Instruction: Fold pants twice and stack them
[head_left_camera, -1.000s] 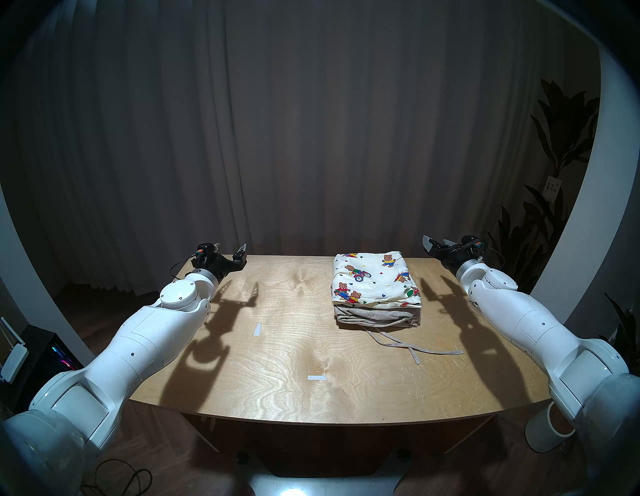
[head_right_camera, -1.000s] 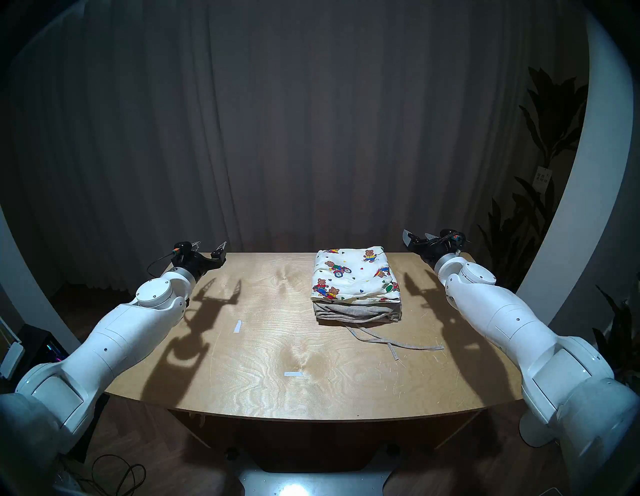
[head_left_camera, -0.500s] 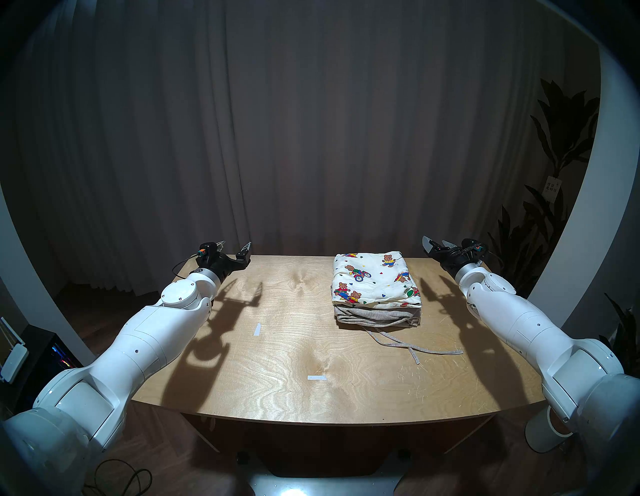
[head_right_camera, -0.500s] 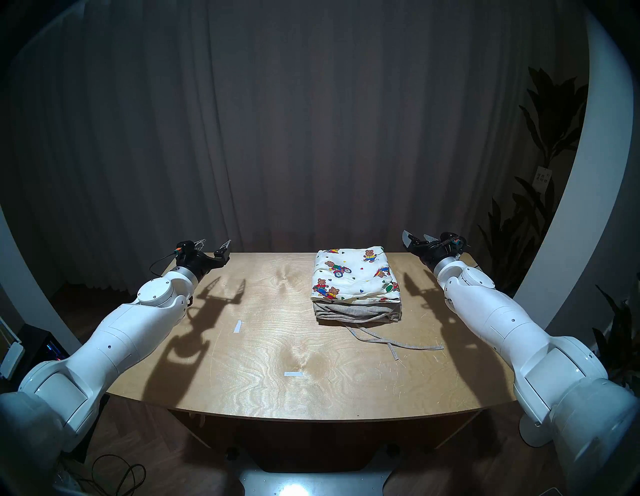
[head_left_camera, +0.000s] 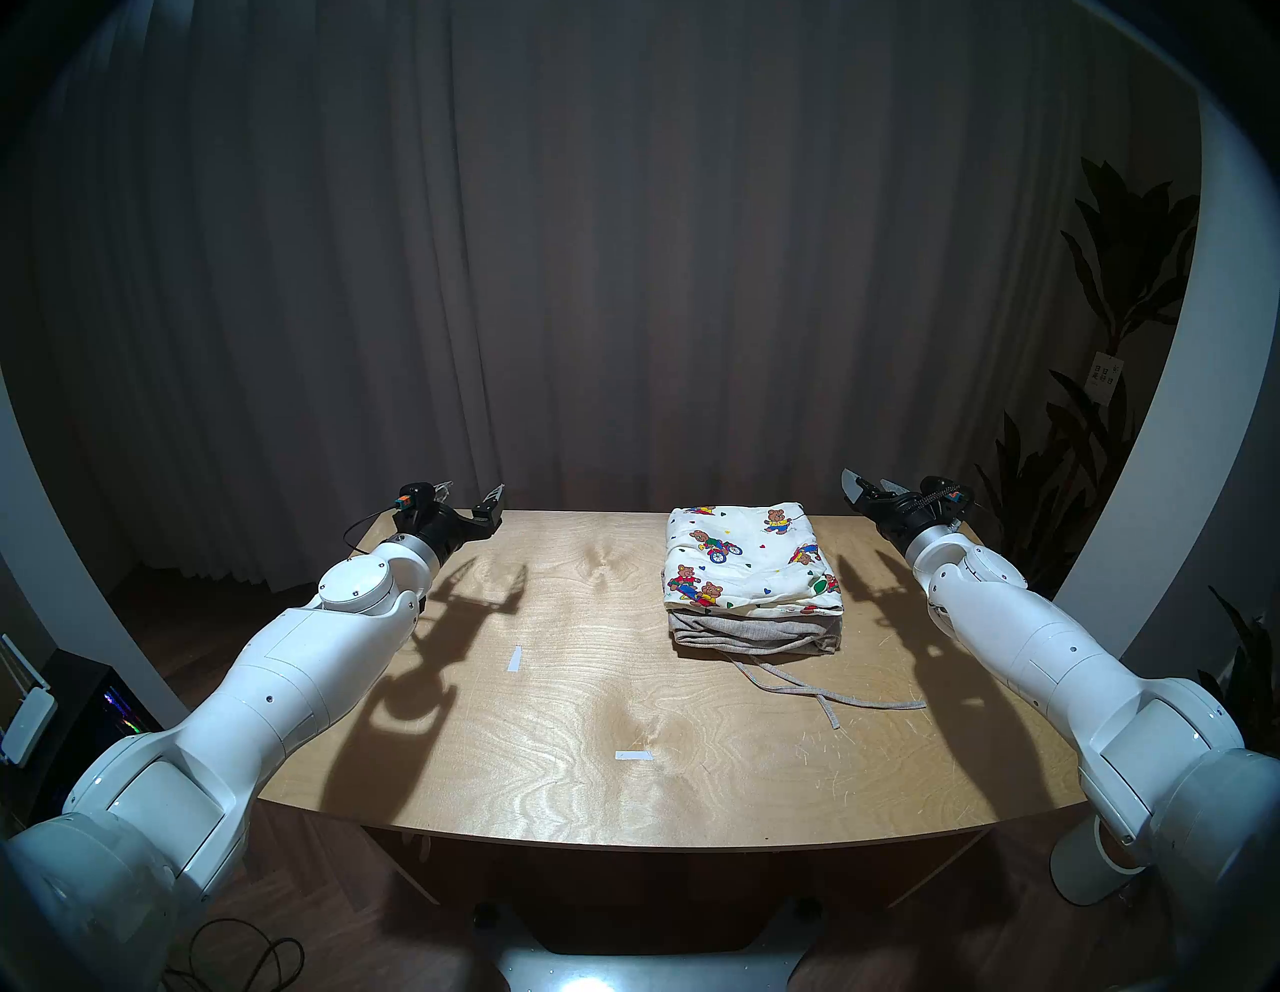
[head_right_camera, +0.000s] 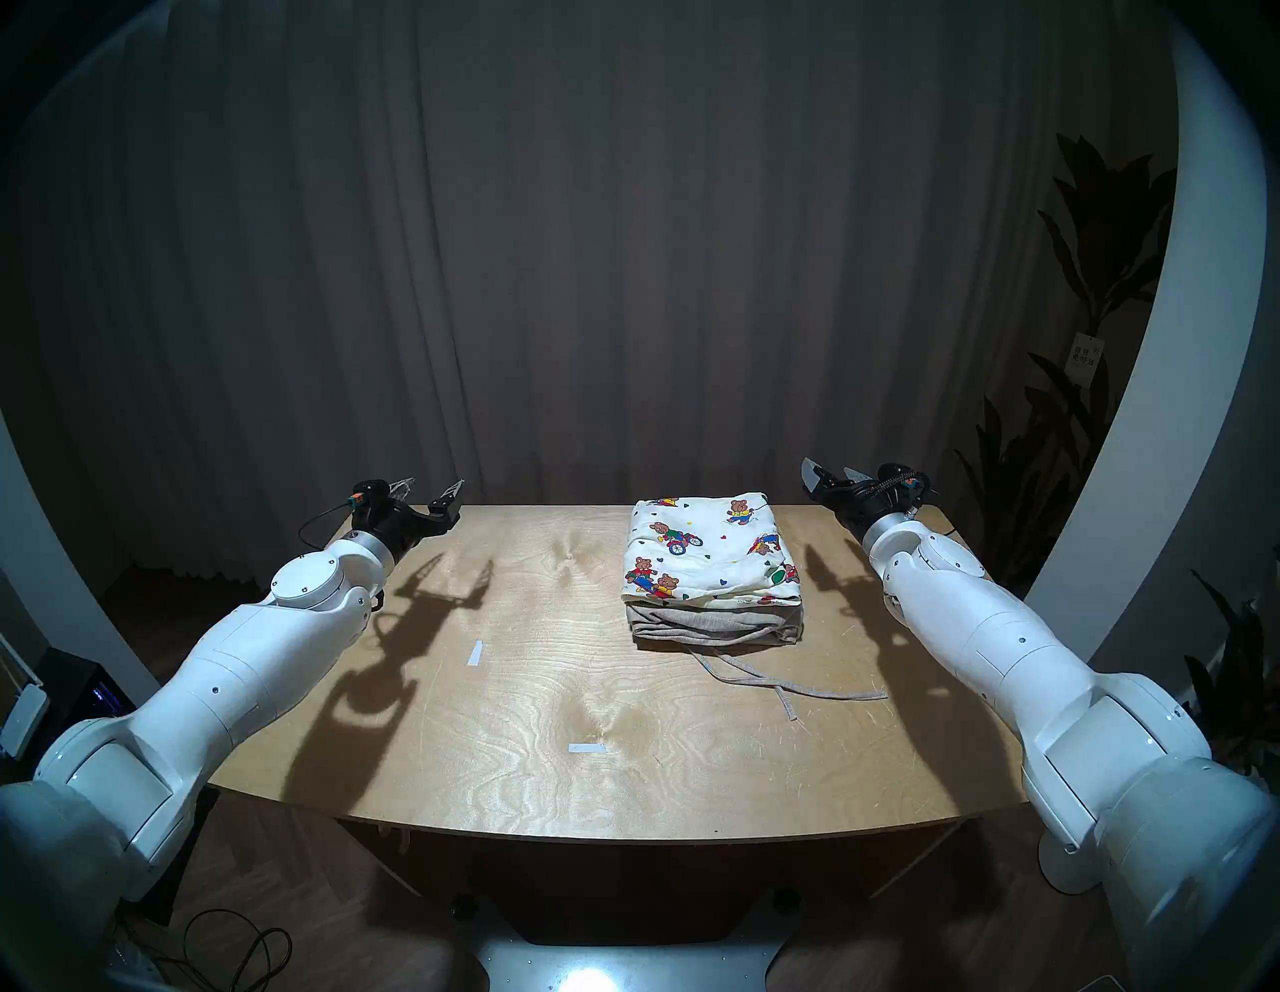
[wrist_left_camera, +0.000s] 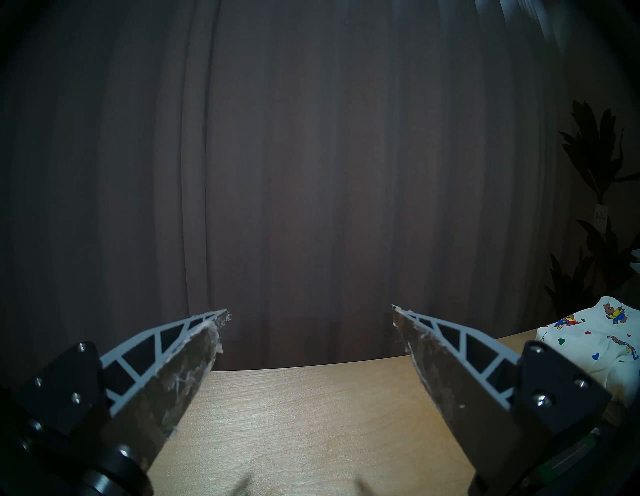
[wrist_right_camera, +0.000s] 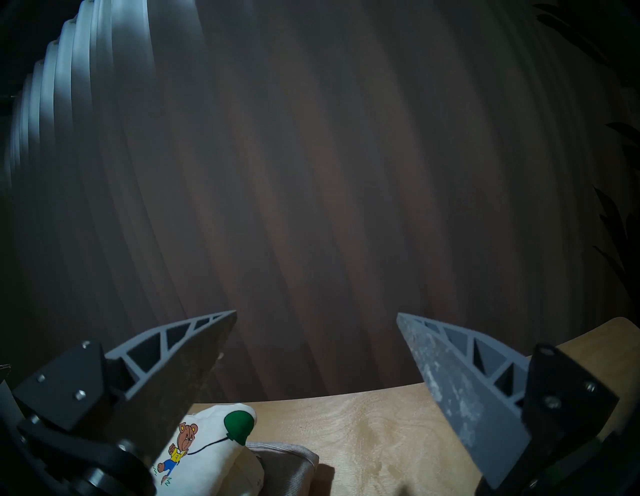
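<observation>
The pants lie folded in one stack at the back of the table, just right of centre. The cream teddy-bear shorts (head_left_camera: 748, 561) (head_right_camera: 706, 554) are on top of the grey shorts (head_left_camera: 755, 634) (head_right_camera: 713, 623). The grey drawstring (head_left_camera: 831, 700) trails toward me. My left gripper (head_left_camera: 471, 490) (wrist_left_camera: 310, 309) hovers open and empty over the far-left corner, well away from the stack. My right gripper (head_left_camera: 869, 479) (wrist_right_camera: 317, 313) hovers open and empty above the far-right corner, just right of the stack. A corner of both pairs, teddy-bear shorts (wrist_right_camera: 207, 446) and grey shorts (wrist_right_camera: 284, 464), shows below its left finger.
The wooden table (head_left_camera: 589, 693) carries two white tape marks, one at the left (head_left_camera: 514, 658) and one near the front centre (head_left_camera: 634, 755). A dark curtain (head_left_camera: 623, 277) hangs behind the table. A plant (head_left_camera: 1108, 346) stands at the right rear.
Both arms drifted slightly inward: the left gripper a little to the right, the right gripper a little to the left. Both stayed open. The stack did not move.
</observation>
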